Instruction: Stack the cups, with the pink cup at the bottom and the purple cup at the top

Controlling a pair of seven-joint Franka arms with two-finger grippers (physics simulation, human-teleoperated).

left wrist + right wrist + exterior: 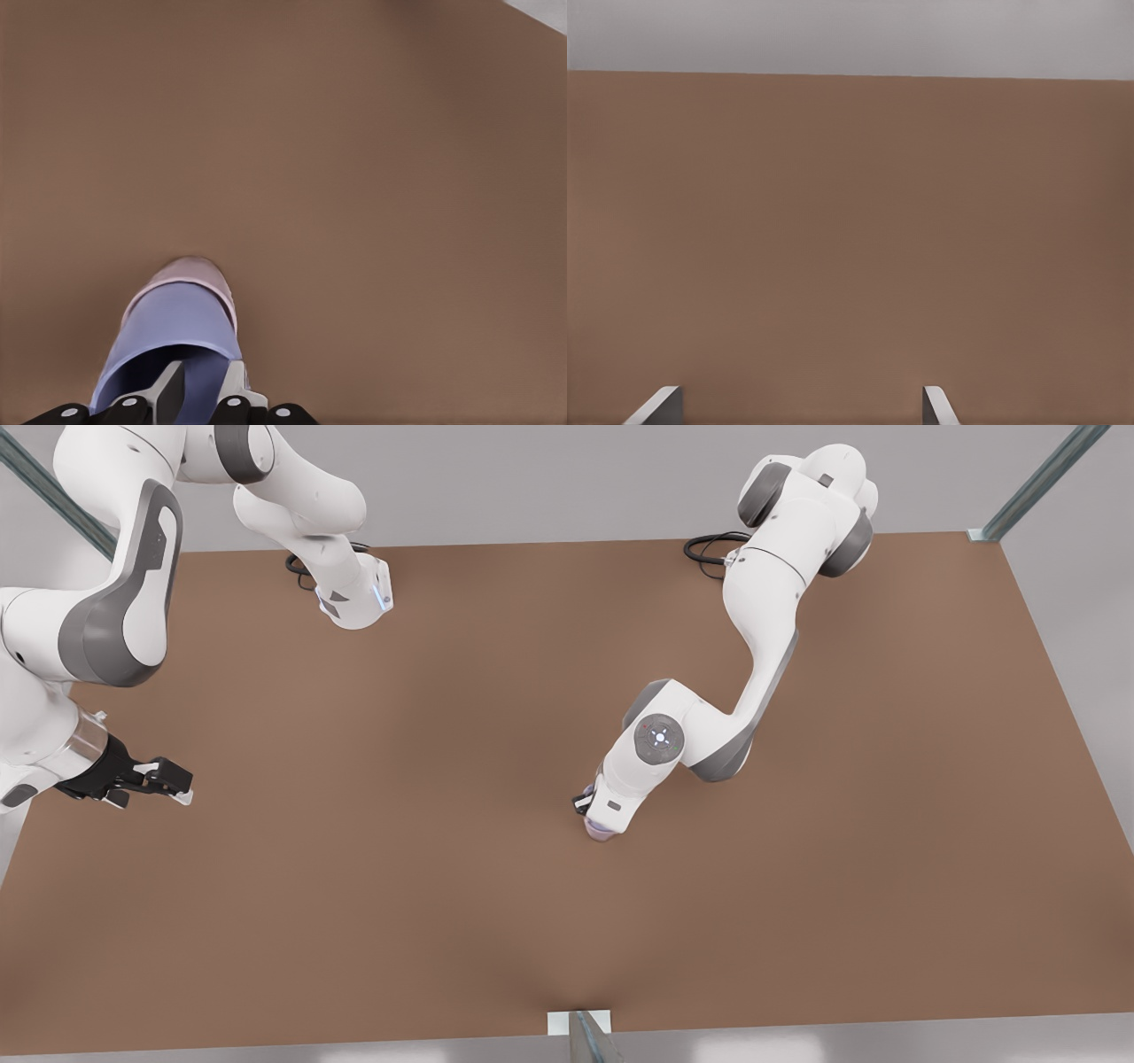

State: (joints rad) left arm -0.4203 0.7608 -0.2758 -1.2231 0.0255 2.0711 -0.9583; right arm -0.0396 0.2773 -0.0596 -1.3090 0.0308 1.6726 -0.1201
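The left tool (595,815) hung over the middle of the brown desk (372,921), well clear of every edge, with bare surface open on all sides of it. In the front view the arm's white hand hid nearly everything below it, leaving a sliver of the pink cup (600,833) at its tip. The left wrist view gave what the front view could not: the purple cup (173,332) sat nested inside the pink cup (197,271), whose pale rim showed as a band beyond it, and one finger of the tool (168,394) reached inside the purple cup with the other outside its wall, the pair parted with a gap between them. The stack stood at the desk's centre.

The right tool (168,779) waited near the desk's edge at the front view's left, its fingers spread apart. The right wrist view showed the two fingertips (656,405) wide apart over bare desk (850,239), with the far edge of the desk and grey wall beyond it.
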